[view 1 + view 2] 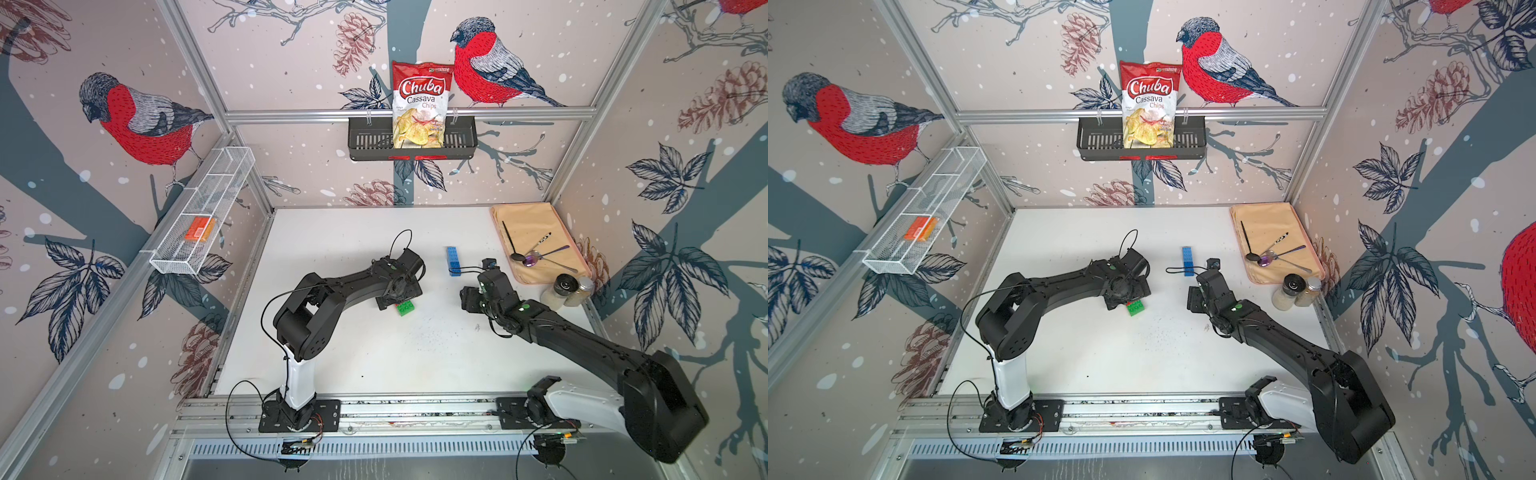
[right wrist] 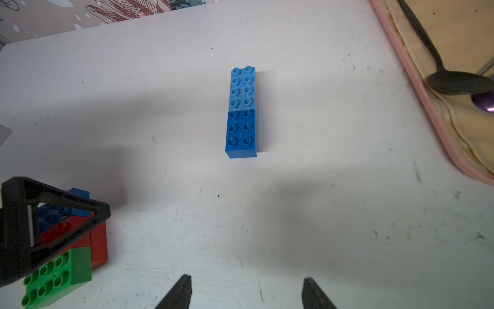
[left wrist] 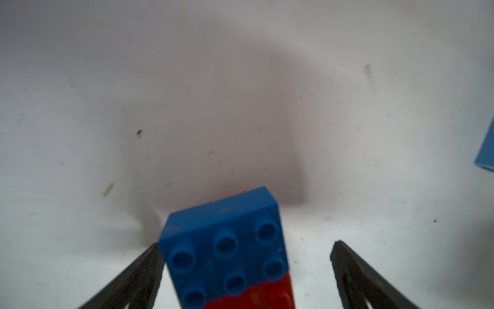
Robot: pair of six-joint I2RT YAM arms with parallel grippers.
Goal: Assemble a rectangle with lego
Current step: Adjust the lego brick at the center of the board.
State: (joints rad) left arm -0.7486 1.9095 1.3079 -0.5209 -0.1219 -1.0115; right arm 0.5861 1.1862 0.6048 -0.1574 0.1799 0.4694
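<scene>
Centring is advised before the wide-open, empty left gripper (image 3: 247,247) is closed on the dark blue brick (image 3: 227,256); the right gripper (image 2: 247,281), at three o'clock, is open, empty.

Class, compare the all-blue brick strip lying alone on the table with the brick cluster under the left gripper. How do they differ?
Colour: the blue strip is light and dark blue only; the cluster mixes blue, red and green. Access: the strip lies in the open, while the cluster sits under the left gripper, whose open jaws straddle its blue end. Both rest studs-up on the white table.
</scene>
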